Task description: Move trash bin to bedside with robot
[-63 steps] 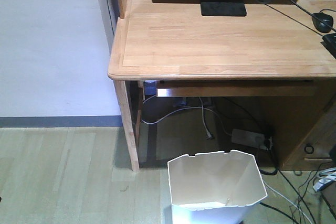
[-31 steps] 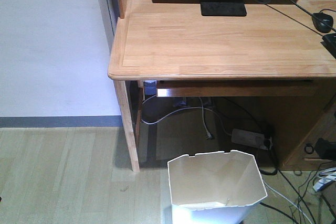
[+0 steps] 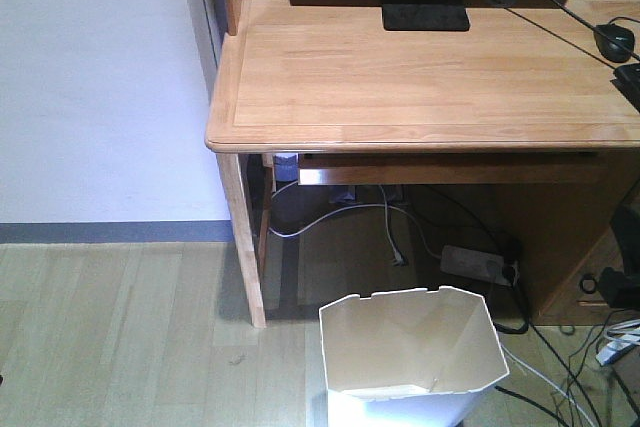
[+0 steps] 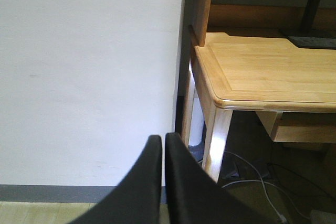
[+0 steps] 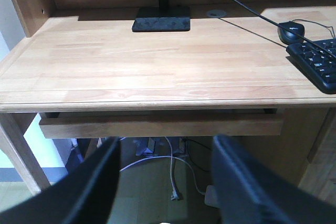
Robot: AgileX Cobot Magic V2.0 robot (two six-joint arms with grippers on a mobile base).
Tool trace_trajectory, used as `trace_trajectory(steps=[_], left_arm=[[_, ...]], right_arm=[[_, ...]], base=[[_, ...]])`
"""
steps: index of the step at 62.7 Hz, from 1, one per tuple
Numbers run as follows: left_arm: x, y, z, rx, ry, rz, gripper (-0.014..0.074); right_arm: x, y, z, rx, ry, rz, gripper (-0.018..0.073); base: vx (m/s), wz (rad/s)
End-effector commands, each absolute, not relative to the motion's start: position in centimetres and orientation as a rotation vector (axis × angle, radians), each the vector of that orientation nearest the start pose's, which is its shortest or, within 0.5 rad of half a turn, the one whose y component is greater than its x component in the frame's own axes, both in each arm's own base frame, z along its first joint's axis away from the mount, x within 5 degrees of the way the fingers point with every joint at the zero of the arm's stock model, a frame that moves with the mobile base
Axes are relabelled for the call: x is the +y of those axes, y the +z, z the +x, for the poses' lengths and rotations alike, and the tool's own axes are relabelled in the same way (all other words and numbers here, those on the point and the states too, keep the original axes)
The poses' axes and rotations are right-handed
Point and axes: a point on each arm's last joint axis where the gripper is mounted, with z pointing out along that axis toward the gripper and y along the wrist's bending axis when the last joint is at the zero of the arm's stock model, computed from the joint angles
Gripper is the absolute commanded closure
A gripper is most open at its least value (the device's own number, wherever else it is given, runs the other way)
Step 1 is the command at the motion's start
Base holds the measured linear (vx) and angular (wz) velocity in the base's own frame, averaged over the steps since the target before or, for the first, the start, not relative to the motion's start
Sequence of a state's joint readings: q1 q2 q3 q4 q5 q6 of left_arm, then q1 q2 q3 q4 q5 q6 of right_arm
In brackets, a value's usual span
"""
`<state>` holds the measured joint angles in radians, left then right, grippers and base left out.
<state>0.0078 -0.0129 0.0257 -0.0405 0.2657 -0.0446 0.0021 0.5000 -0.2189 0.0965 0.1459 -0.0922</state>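
The white trash bin [image 3: 400,347] stands on the wooden floor at the bottom of the front view, just in front of the desk, and holds nothing. No gripper touches it. My left gripper [image 4: 161,139] is shut and empty, pointing at the white wall beside the desk's left leg. My right gripper [image 5: 165,142] is open and empty, its black fingers [image 5: 100,177] spread in front of the gap under the desk. A black part [image 3: 622,285] at the right edge of the front view may be my right arm. The bed is out of view.
A light wooden desk [image 3: 420,77] fills the upper front view, with a monitor stand [image 5: 161,23], mouse [image 5: 290,31] and keyboard [image 5: 317,59]. Its left leg [image 3: 243,247] stands near the bin. A power strip [image 3: 472,263] and cables [image 3: 330,217] lie under it.
A black part has come into view at the right edge of the front view beside the desk's lower cabinet. The bin and desk have not moved.
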Motion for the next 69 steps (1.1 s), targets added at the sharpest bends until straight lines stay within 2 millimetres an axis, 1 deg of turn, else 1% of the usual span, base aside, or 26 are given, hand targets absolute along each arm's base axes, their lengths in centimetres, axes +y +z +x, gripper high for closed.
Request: trace_trajectory(steps=[1, 24, 32, 39, 47, 55, 64, 69], left_arm=[[0.0, 18.2, 5.6, 1.697, -0.072, -0.08, 0.0602], [0.0, 18.2, 5.6, 1.697, -0.072, -0.08, 0.0602], [0.0, 18.2, 5.6, 1.697, -0.072, -0.08, 0.0602], [0.0, 18.2, 5.6, 1.697, -0.072, -0.08, 0.0602], [0.0, 18.2, 5.6, 1.697, -0.072, -0.08, 0.0602], [0.0, 18.2, 5.6, 1.697, -0.072, -0.08, 0.0602], [0.0, 18.2, 5.6, 1.697, -0.072, -0.08, 0.0602], [0.0, 18.2, 5.6, 1.697, -0.072, -0.08, 0.0602]], right_arm=[[0.1, 25.2, 11.2, 1.818, 0.006, -0.011, 0.0113], [0.1, 25.3, 11.2, 1.808, 0.015, 0.001, 0.0114], [0.1, 25.5, 11.8, 1.855, 0.019, -0.001, 0.0114], [0.2, 26.3, 12.9, 1.942, 0.023, -0.013, 0.0114], [0.3, 27.1, 14.8, 2.017, 0.024, -0.021, 0.0114], [0.3, 27.3, 16.8, 2.13, 0.032, -0.026, 0.0114], [0.4, 27.0, 19.2, 2.279, 0.033, -0.043, 0.0114], [0.4, 27.1, 20.5, 2.319, 0.033, -0.051, 0.0114]], base=[[0.0, 0.0], [0.0, 0.0], [0.0, 0.0], [0.0, 0.0], [0.0, 0.0], [0.0, 0.0], [0.0, 0.0], [0.0, 0.0]])
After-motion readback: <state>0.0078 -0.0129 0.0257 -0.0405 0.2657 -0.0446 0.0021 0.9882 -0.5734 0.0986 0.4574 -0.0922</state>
